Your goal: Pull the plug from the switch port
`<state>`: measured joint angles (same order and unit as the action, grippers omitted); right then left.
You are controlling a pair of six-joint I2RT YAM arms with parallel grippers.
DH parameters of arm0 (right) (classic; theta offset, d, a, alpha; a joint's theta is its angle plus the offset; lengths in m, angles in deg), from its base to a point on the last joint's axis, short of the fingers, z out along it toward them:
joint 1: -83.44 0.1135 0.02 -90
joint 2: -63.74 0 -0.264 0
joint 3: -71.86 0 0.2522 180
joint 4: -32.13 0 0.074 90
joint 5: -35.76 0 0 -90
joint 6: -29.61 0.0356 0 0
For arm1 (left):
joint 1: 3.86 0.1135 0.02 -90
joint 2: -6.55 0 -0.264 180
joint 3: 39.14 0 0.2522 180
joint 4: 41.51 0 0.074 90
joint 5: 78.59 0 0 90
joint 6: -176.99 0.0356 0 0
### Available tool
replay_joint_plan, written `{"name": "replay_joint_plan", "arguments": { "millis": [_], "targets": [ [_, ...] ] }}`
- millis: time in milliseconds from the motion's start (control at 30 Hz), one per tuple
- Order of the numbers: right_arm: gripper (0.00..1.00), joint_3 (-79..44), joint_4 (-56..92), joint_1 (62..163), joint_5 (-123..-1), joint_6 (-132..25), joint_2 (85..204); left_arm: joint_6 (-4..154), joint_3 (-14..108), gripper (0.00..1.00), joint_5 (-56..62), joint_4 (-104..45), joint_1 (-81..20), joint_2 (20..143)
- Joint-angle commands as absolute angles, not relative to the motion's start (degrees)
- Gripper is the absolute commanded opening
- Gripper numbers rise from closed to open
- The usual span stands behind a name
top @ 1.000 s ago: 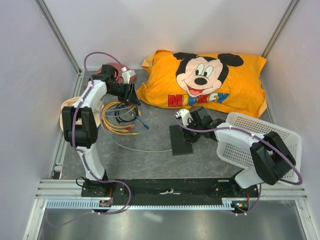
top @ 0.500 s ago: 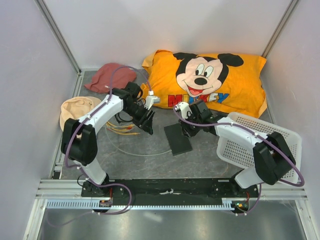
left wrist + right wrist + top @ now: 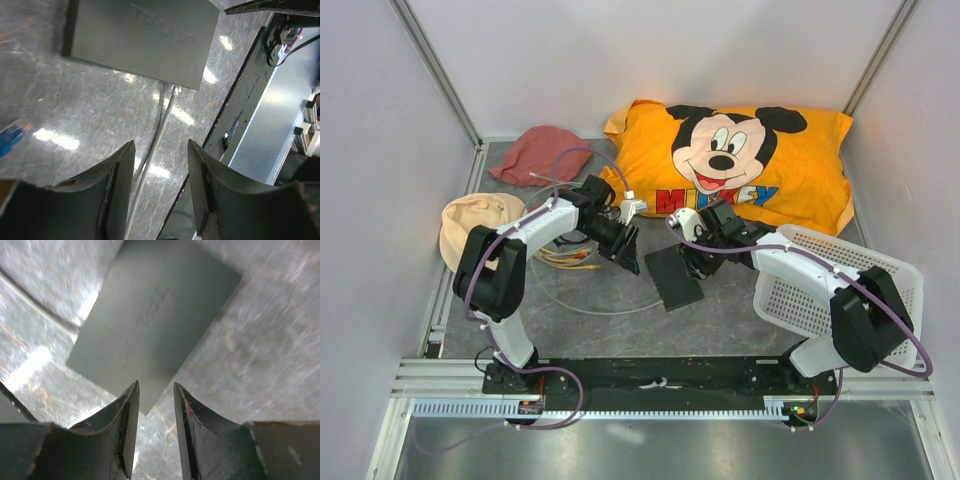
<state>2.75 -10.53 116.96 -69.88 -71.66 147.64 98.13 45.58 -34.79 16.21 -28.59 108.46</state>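
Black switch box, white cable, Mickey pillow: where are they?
switch [image 3: 673, 278], top view, middle of its flat top.
white cable [image 3: 159, 140], left wrist view, the stretch just below the switch.
Mickey pillow [image 3: 725, 150], top view, on Mickey's face.

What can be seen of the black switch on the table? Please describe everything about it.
The switch is a thin, flat, matte black rectangular box, plastic by its look, with faint TP-LINK lettering on its top. It lies flat on the grey table, turned slightly askew, in front of the orange pillow. A thin white cable is plugged into one edge. The left gripper and right gripper flank it, jaws open, neither gripping it.
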Motion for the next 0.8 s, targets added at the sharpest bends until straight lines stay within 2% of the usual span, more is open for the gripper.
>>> {"name": "replay_joint_plan", "arguments": {
  "millis": [0,400,767],
  "targets": [
    [0.4,6.85,-8.09,116.93,-70.5,-71.03,143.64,96.39,47.13,0.54,-36.23,14.35,-30.58,108.94],
    [0.22,9.85,-4.92,116.93,-69.97,-70.15,144.42,98.33,41.42,0.56,-36.58,12.15,-32.51,111.58],
    [0.18,12.57,-2.11,117.19,-67.25,-70.94,144.95,99.82,39.48,0.56,-35.26,12.15,-34.97,111.76]
  ]
}}
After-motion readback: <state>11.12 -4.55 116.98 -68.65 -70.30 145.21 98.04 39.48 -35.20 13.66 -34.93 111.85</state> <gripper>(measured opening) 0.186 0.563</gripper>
